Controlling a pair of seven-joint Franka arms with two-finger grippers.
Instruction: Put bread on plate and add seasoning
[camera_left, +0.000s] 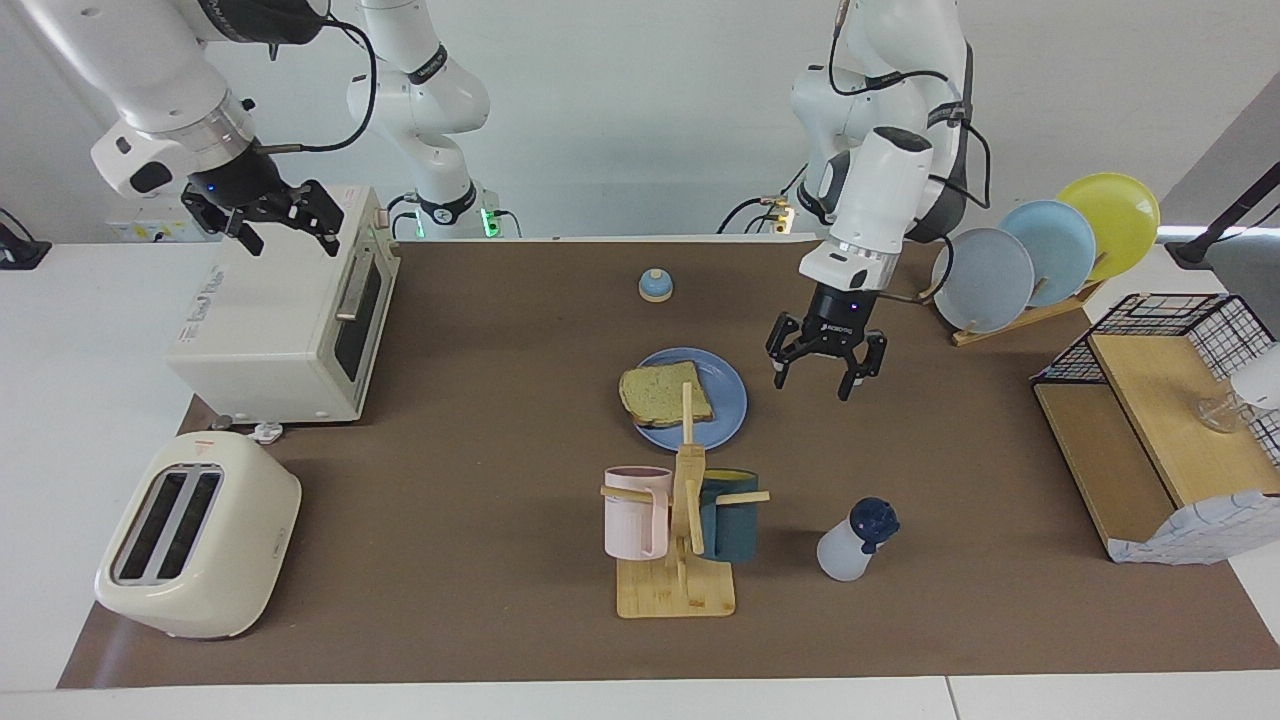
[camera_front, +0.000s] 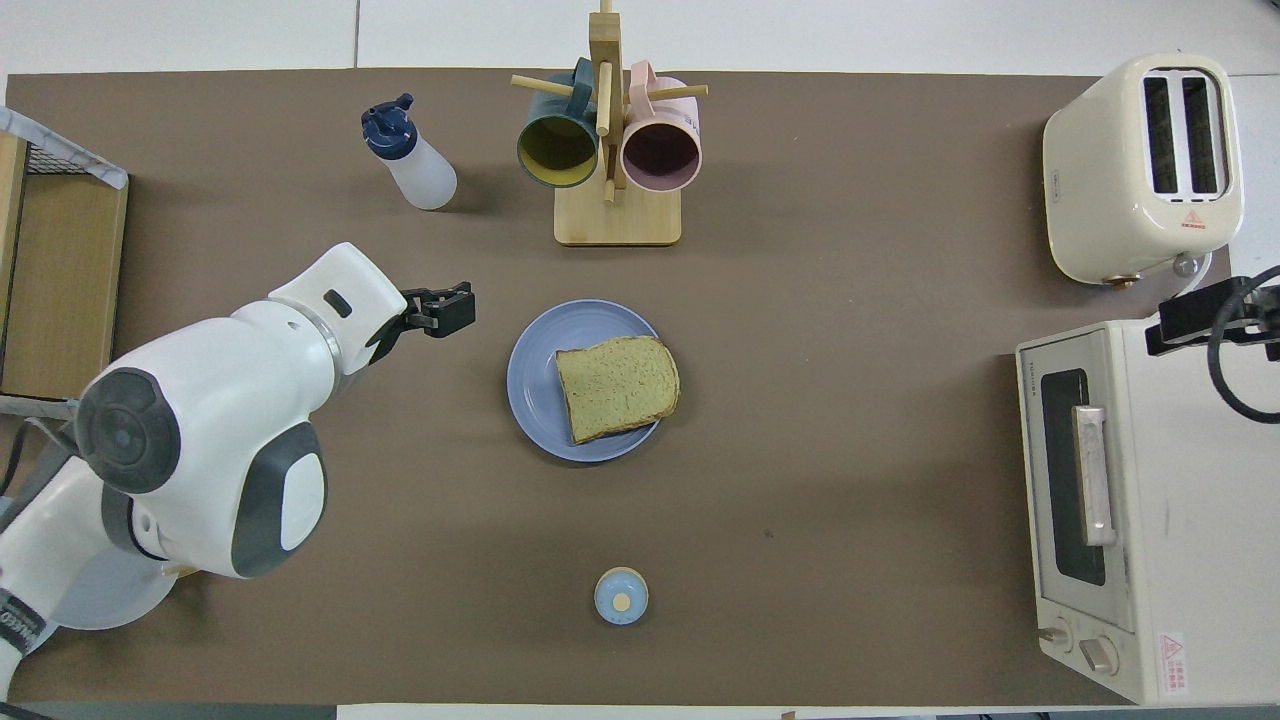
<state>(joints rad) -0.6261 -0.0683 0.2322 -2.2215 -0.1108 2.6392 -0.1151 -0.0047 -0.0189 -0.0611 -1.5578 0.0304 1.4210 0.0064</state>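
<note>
The bread lies flat on the medium-blue plate in the middle of the table, on the half toward the right arm's end. The seasoning bottle, translucent white with a navy cap, stands upright farther from the robots, beside the mug rack. My left gripper is open and empty, up in the air over bare table beside the plate, toward the left arm's end. My right gripper is open and empty above the toaster oven.
A wooden mug rack with two mugs stands farther than the plate. A small dome bell sits nearer. Toaster oven and toaster at the right arm's end; plate rack and wire shelf at the left arm's.
</note>
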